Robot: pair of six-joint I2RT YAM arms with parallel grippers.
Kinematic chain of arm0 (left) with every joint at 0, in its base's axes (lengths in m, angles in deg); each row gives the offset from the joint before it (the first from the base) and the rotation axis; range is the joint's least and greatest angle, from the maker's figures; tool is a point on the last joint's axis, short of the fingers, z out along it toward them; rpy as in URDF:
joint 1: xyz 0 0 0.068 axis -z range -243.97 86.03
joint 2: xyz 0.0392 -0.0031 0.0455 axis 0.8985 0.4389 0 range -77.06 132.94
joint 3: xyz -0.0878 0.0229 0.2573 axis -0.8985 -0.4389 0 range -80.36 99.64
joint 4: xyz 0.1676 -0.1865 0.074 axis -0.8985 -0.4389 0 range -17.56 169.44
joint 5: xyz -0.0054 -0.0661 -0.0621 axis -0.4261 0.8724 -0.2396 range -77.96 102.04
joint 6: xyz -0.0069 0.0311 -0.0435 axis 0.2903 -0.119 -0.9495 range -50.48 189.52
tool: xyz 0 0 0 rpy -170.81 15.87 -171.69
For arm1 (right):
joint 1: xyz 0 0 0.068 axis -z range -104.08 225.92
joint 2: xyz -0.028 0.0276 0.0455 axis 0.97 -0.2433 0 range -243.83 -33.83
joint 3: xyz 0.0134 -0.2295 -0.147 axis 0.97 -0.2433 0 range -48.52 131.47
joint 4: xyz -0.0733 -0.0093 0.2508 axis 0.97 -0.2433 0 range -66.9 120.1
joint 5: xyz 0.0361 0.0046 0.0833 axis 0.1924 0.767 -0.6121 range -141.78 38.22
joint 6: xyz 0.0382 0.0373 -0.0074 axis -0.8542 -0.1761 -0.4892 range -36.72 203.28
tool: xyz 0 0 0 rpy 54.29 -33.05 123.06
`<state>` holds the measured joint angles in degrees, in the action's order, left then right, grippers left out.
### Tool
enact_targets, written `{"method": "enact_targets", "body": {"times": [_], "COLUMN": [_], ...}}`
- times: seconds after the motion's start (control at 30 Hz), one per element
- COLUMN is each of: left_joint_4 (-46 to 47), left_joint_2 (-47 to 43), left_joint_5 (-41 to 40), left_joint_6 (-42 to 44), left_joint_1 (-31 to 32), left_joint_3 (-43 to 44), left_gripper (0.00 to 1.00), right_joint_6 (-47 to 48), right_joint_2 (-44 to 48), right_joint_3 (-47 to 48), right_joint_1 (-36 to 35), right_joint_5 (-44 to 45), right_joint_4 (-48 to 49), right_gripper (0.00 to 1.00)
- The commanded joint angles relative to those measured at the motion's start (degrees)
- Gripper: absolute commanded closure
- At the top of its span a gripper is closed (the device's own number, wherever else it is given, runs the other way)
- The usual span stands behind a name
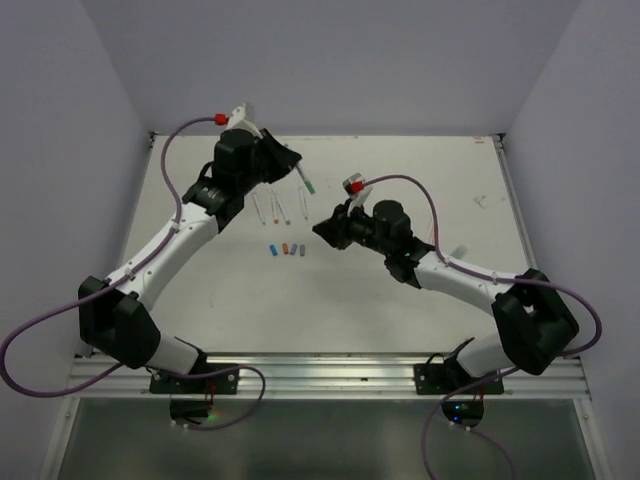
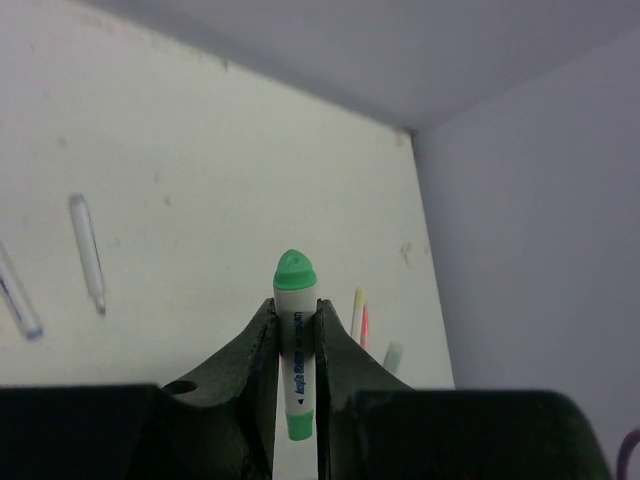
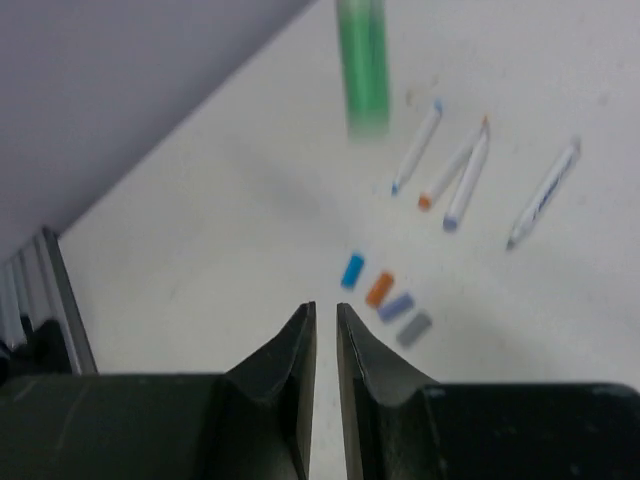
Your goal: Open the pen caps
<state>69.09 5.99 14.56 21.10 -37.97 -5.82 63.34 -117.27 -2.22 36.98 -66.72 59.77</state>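
My left gripper (image 1: 294, 160) (image 2: 297, 305) is shut on a white pen (image 2: 297, 350) held above the table's far side. The pen's green cap (image 2: 294, 270) sticks out past the fingertips. In the right wrist view the same green cap (image 3: 362, 70) hangs blurred at the top. My right gripper (image 1: 322, 228) (image 3: 326, 308) hovers to the right of the pen and apart from it, jaws a narrow gap apart and empty. Loose pen caps lie in a row on the table: blue (image 3: 352, 271) (image 1: 274, 249), orange (image 3: 380, 289), purple (image 3: 396, 306) and grey (image 3: 414, 328).
Several uncapped white pens (image 3: 468, 180) (image 1: 278, 208) lie just beyond the cap row. Yellow and pink pens (image 2: 358, 310) and a mint one (image 2: 392, 357) rest near the table's right edge. Walls close in the table's back and sides.
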Motion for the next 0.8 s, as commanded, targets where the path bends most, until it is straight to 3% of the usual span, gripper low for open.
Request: {"method": "enact_targets", "body": {"times": [0.0,0.33,0.57,0.6,0.63,0.77], "left_joint_4": [23.0,19.7,13.9,12.9,12.0,7.5], "left_joint_2": [-2.1,-0.9,0.8,0.5,0.5,-0.3], "left_joint_5": [-19.5,-17.1,-4.7,-3.2,-0.3,5.5], "left_joint_6": [1.4,2.0,2.5,2.5,2.7,3.9], "left_joint_1": [-6.0,-7.0,-7.0,-6.9,-6.9,-6.5], "left_joint_3": [8.6,9.6,5.9,5.2,4.7,2.1], "left_gripper": [1.00,1.00,1.00,1.00,1.00,1.00], "right_joint_6": [0.5,0.1,-1.6,-1.6,-1.4,-0.4], "right_joint_2": [-0.1,3.6,7.3,7.8,8.7,9.7], "right_joint_3": [-7.0,-7.8,-4.9,-4.4,-3.7,1.9], "right_joint_1": [-1.4,-1.3,-1.3,-1.3,-1.3,-1.3], "right_joint_5": [-6.2,-5.4,-0.6,0.0,0.6,3.8], "right_joint_4": [-20.4,-21.9,-23.7,-23.9,-24.6,-26.0], "right_gripper": [1.00,1.00,1.00,0.96,0.79,0.48]}}
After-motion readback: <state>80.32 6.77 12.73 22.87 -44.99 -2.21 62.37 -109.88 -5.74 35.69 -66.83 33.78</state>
